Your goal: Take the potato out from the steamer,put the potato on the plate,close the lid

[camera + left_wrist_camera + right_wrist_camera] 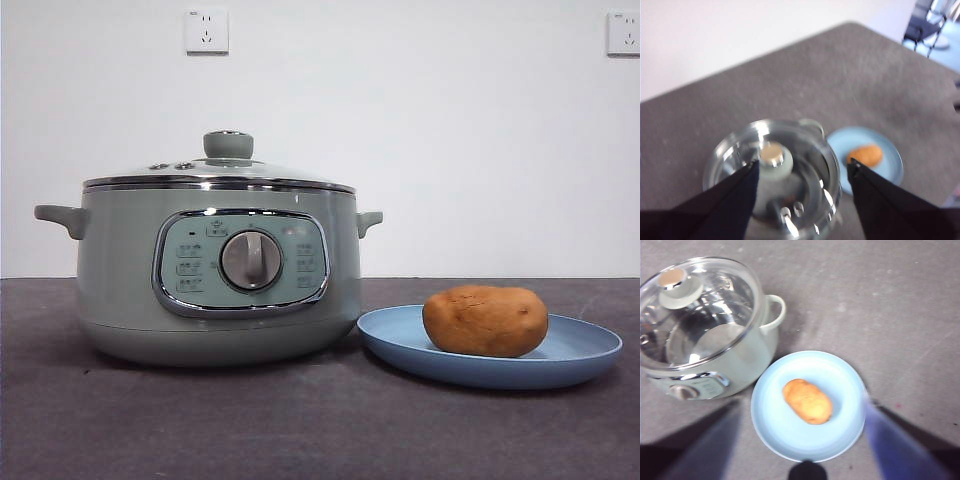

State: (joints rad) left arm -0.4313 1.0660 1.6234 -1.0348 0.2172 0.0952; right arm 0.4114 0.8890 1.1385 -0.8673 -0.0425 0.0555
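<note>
Potato [485, 320] lay on the plate [580, 352]; lid [220, 172] sat on the steamer [120, 290]. Left gripper [802, 170] gaped wide above; right gripper [800, 405], blurred, seemingly wide too.

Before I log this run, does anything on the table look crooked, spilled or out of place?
Nothing stands out. The lid sits level on the steamer, the potato lies on the plate beside it, and no spill shows on the table.

Even, bright light; glare streaks the glass lid [775, 175]; both wrist views are soft, the right pincer [802, 440] smeared by blur.
</note>
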